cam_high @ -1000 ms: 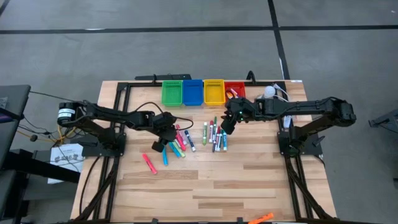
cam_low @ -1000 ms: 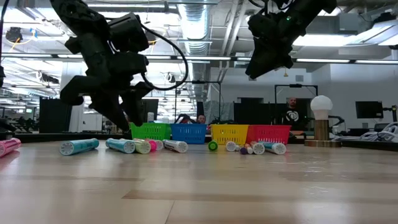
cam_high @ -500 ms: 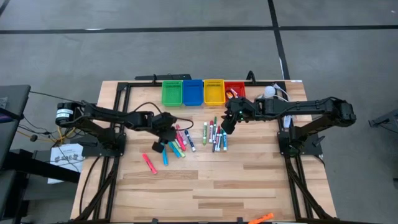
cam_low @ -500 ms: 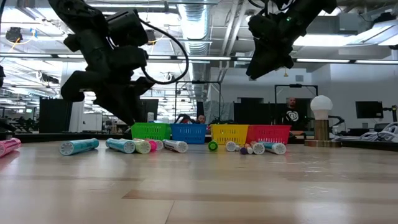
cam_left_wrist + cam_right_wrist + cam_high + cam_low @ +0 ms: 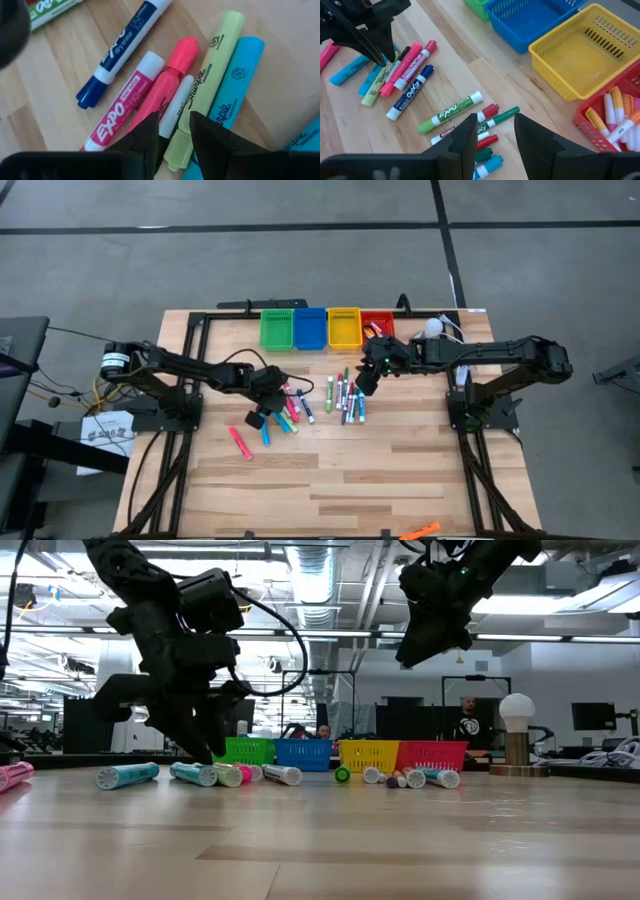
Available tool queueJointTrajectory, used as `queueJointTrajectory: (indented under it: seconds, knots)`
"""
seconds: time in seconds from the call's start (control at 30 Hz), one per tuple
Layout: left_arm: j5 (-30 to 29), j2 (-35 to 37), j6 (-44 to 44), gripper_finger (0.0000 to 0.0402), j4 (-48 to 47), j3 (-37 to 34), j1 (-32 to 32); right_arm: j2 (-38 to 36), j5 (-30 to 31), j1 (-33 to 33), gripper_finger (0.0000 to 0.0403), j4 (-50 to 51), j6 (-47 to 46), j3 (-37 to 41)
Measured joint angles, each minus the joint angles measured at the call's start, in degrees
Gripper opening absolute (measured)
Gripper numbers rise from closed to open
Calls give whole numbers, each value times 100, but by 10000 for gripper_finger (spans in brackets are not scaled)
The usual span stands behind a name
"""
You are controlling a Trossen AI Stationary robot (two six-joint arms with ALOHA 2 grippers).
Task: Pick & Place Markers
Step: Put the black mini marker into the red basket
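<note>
Markers lie flat on the wooden table in two loose groups: a left group (image 5: 285, 405) and a middle group (image 5: 345, 395). A lone pink marker (image 5: 240, 442) lies nearer the front. My left gripper (image 5: 265, 414) points steeply down into the left group. Its fingers are part open over a slim white-barrelled marker (image 5: 179, 102), which lies between a pink highlighter (image 5: 165, 85) and a yellow highlighter (image 5: 212, 70). My right gripper (image 5: 362, 385) hangs open above the middle group with nothing between its fingers (image 5: 495, 125). My left gripper has the near ends of the white-barrelled marker and the yellow highlighter between its two fingertips, one finger on each side of the pair. The fingers come from above, slanting down, and lie across the marker. The marker lies flat on the table among its neighbours.
Green (image 5: 277, 329), blue (image 5: 310, 328), yellow (image 5: 344, 328) and red (image 5: 377, 325) bins stand in a row at the far edge. The red bin (image 5: 587, 107) holds several markers. A white ball lamp (image 5: 432, 328) stands beside it. An orange marker (image 5: 422, 530) lies at the near edge.
My left gripper has drawn its fingers together over the left group of markers, and its arm has shifted a little toward the table's right. The markers lie where they were.
</note>
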State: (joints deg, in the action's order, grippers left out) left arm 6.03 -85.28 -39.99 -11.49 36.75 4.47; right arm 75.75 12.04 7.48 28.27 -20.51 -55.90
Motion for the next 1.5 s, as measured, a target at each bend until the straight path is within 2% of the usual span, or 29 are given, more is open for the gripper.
queueJointTrajectory:
  seconds: [0.93,1.2,1.5]
  knots:
    - [-154,-68,-479,103,199,-2,13,0,1,3,118,-2,-2,0]
    - [119,-80,-470,103,197,-2,13,0,1,3,118,-2,-2,-1]
    - [133,-118,-501,103,202,-2,13,0,1,3,118,-2,-2,0]
